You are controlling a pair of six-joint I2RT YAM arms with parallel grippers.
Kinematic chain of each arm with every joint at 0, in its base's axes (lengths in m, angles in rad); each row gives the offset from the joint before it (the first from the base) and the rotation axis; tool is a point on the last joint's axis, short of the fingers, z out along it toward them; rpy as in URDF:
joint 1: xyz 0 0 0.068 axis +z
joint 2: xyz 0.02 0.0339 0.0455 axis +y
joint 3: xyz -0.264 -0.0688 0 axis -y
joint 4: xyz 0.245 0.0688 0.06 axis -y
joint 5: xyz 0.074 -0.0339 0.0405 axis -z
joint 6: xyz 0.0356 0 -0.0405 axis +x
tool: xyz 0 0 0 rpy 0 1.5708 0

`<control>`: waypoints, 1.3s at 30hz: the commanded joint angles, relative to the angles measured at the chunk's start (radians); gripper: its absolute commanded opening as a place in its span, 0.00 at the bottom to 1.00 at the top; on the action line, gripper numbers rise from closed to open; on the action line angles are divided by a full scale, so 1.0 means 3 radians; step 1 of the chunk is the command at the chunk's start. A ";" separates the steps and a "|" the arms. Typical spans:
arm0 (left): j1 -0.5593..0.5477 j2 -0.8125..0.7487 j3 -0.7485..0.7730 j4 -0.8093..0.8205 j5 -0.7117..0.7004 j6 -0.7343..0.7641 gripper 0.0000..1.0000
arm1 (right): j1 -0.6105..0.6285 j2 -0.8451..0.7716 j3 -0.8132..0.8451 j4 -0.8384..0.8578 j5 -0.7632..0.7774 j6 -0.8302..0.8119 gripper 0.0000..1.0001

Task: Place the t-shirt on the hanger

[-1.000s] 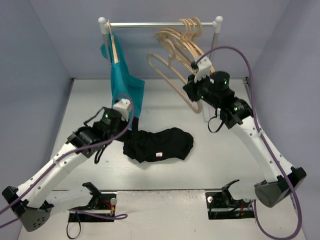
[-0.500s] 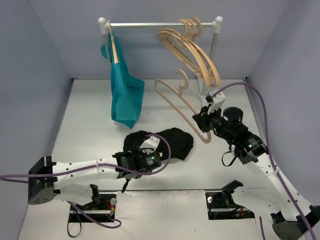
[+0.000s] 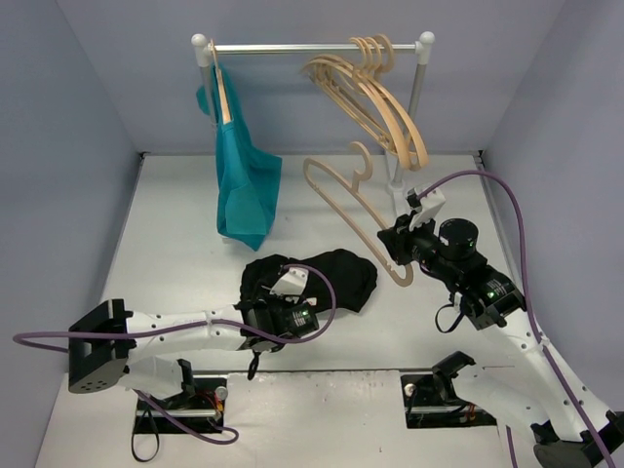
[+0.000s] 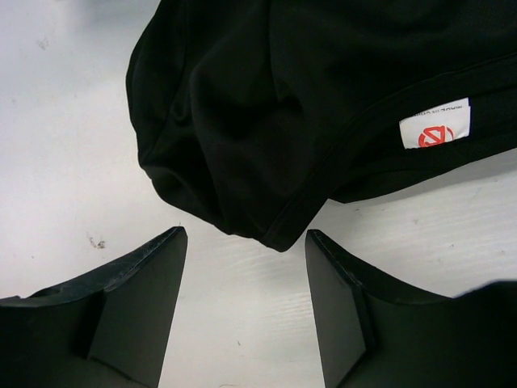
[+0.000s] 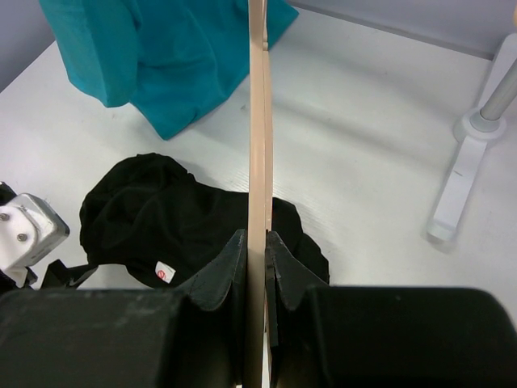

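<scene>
The black t-shirt (image 3: 327, 276) lies crumpled on the table, its white label (image 4: 435, 129) showing in the left wrist view. My left gripper (image 3: 276, 297) is open just at the shirt's near edge (image 4: 275, 234), nothing between its fingers (image 4: 137, 299). My right gripper (image 3: 400, 244) is shut on one arm of a pale wooden hanger (image 3: 353, 207), held in the air to the right of the shirt. In the right wrist view the hanger (image 5: 257, 121) runs edge-on between the shut fingers (image 5: 218, 279), with the t-shirt (image 5: 161, 218) below.
A rail (image 3: 312, 46) at the back carries several more wooden hangers (image 3: 380, 97) on the right and a teal garment (image 3: 244, 185) on the left. The rail's right post foot (image 5: 456, 194) stands near the held hanger. Walls close in the table on three sides.
My left arm swung down and now reaches the shirt from the near side. My right gripper pulled a hanger off the rail and carried it forward and down, then shifted slightly.
</scene>
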 commanded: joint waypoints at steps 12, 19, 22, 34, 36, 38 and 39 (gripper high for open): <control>0.0184 0.0219 -0.0067 0.0419 -0.0171 0.0096 0.49 | 0.0012 -0.0080 -0.0041 0.0333 0.0066 0.0060 0.00; 0.0335 0.0193 -0.0163 0.0635 -0.0058 0.0253 0.45 | 0.0012 -0.0080 -0.0056 0.0328 0.0076 0.0052 0.00; 0.0365 0.0217 -0.0161 0.0664 -0.0012 0.0290 0.36 | 0.0015 -0.0077 -0.0061 0.0328 0.0061 0.0044 0.00; 0.1069 -0.0277 0.0383 0.0323 0.0726 0.1075 0.00 | 0.0012 -0.0373 -0.0221 0.0328 -0.0535 -0.0060 0.00; 0.1215 -0.0285 0.0584 0.0124 0.0823 0.1157 0.00 | 0.0012 -0.0458 -0.0247 0.0328 -0.0668 -0.0066 0.00; 0.1297 -0.0244 0.0843 -0.0013 0.0978 0.1189 0.00 | 0.0012 -0.0548 -0.0256 0.0328 -0.0777 -0.0078 0.00; 0.1350 -0.0241 0.0855 -0.0107 0.1031 0.1201 0.00 | 0.0012 -0.0575 -0.0266 0.0328 -0.0835 -0.0078 0.00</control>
